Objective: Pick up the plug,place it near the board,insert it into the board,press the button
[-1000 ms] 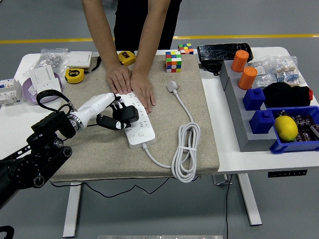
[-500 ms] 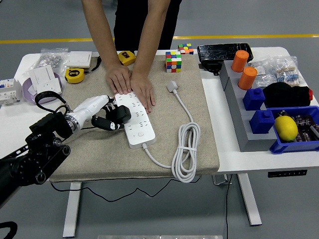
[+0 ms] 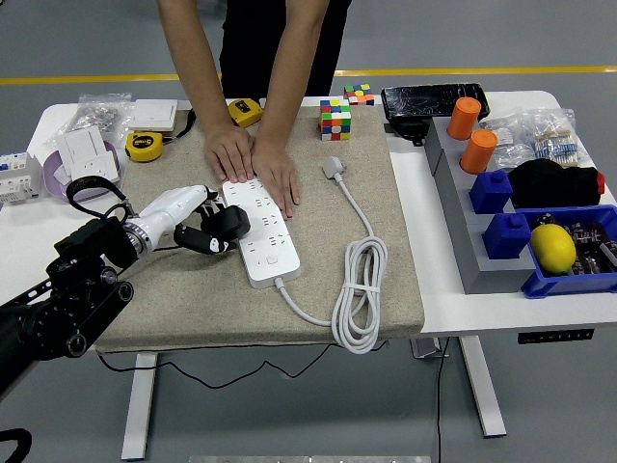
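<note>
A black plug (image 3: 228, 224) is held in the left hand (image 3: 193, 220), whose black fingers (image 3: 181, 202) are curled around it from the left side. The plug is kept just beside the left edge of the white power strip (image 3: 256, 224), which lies on the beige mat (image 3: 386, 280), and it seems to be touching or almost touching that edge. The far end of the strip is pressed down by the two hands of a person (image 3: 253, 162), flat on it.

For a good insertion, the plug should be lifted a little and carried to the right, over a free socket between the person's hands and the button (image 3: 272, 258) near the strip's front end. The pins should be turned straight down before any push is given, and the push should be vertical so that the strip is not dragged along the mat.

The pins of the plug cannot be seen, so their direction cannot be told. The thumb is seen at the near side of the plug. The socket holes are small but can be told apart. The right hand is not visible.
</note>
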